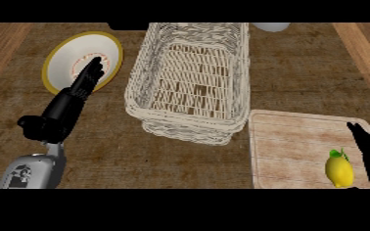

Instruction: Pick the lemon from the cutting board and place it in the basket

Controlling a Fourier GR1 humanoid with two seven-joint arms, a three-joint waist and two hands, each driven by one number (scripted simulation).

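A yellow lemon (339, 170) with a green leaf lies near the right front corner of the pale wooden cutting board (292, 149). The white wicker basket (142, 82) stands in the middle of the counter, left of and behind the board. My right hand (358, 139) shows only as dark fingers at the right edge, just above the lemon and apart from it. At the left my left hand (72, 100) is open, its straight fingers pointing up over a plate.
A white plate with a yellow rim (63, 54) lies at the back left, partly under my left fingers. A pale round object (271, 27) shows at the back edge, right of the basket. Brown wooden counter lies in front of the basket.
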